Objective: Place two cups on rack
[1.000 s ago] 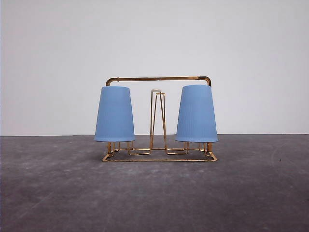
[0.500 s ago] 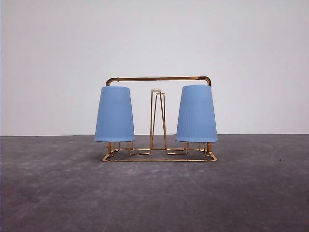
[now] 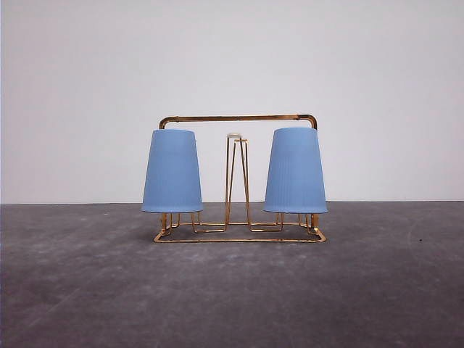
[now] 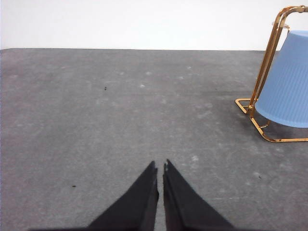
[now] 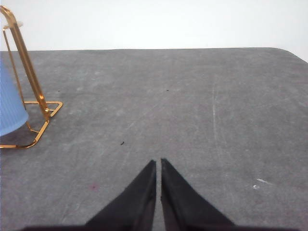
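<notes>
1. Change since the earlier front frames: none. Both cups and the rack sit in the same places as a second ago, and no arm enters the front view.
2. Rack (image 3: 239,177): gold wire, centre of the front frame, standing on the grey table (image 3: 232,290) in front of a white wall. The arched top bar runs level. One white-tipped peg (image 3: 234,136) stands bare in the middle.
3. Left cup (image 3: 172,171): light blue, mouth down over a peg, left of frame centre. Its rim hangs just above the base wire. It leans slightly, top toward the middle.
4. Right cup (image 3: 295,170): same kind, mouth down on the right peg, close under the corner of the frame. It also appears at the far left edge of the right wrist frame.
5. Left gripper (image 4: 160,166): lower centre of the left wrist frame, fingers drawn together to a hairline gap, holding nothing. The rack end and a cup lie at the right edge, well apart from it.
6. Right gripper (image 5: 158,162): lower centre of the right wrist frame, fingers likewise nearly touching, empty and well apart from the rack.
7. Status, as judged: both cups are hung, so the task looks complete.
8. Risk: the rack is light wire and the cups only rest on pegs. Any arm sweep toward the middle could clip the base or frame, shift it, and tip a cup off.
</notes>
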`<state>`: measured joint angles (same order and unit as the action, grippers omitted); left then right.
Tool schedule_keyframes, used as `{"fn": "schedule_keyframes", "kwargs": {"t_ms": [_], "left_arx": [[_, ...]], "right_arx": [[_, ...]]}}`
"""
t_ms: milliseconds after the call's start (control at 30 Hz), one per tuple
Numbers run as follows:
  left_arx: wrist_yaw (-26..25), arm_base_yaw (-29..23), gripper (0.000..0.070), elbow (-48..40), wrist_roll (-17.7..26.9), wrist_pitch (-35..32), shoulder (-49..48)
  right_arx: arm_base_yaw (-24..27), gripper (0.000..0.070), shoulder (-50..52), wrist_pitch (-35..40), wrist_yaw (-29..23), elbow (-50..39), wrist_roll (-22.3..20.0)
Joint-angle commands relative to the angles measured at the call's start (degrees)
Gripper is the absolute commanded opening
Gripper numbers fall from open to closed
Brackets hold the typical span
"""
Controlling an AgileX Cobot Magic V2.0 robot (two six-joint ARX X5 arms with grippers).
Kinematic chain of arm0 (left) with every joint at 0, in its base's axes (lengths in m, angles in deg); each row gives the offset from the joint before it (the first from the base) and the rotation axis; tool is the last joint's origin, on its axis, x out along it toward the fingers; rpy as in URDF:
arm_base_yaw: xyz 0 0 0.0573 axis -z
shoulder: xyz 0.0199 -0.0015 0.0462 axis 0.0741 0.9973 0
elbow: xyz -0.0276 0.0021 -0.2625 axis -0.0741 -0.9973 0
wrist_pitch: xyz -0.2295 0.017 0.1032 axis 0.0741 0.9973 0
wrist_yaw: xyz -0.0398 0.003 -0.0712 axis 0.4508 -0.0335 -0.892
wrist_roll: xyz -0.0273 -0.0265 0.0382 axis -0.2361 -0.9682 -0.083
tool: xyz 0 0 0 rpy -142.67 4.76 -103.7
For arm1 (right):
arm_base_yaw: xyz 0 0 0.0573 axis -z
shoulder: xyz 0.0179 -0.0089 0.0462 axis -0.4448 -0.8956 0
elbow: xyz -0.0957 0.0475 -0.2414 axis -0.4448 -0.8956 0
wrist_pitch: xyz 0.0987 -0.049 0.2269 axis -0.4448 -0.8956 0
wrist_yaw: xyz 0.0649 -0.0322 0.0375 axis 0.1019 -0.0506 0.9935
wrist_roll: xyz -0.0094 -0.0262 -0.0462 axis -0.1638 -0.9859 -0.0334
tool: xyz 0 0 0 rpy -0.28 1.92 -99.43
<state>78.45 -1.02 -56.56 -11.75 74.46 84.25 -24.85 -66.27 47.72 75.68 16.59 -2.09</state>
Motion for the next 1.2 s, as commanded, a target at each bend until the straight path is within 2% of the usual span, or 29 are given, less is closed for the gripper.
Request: {"fn": "schedule_keyframes", "kwargs": {"t_ms": [0,1167], "left_arx": [[0.14,0.00,0.0000,-0.83,0.19,-0.54,0.00],[0.13,0.00,0.0000,-0.83,0.17,-0.54,0.00]], "right_arx": [[0.12,0.0014,-0.07,0.57,-0.22,-0.11,0.58],[0.13,0.0013,-0.07,0.57,-0.22,-0.11,0.57]]}}
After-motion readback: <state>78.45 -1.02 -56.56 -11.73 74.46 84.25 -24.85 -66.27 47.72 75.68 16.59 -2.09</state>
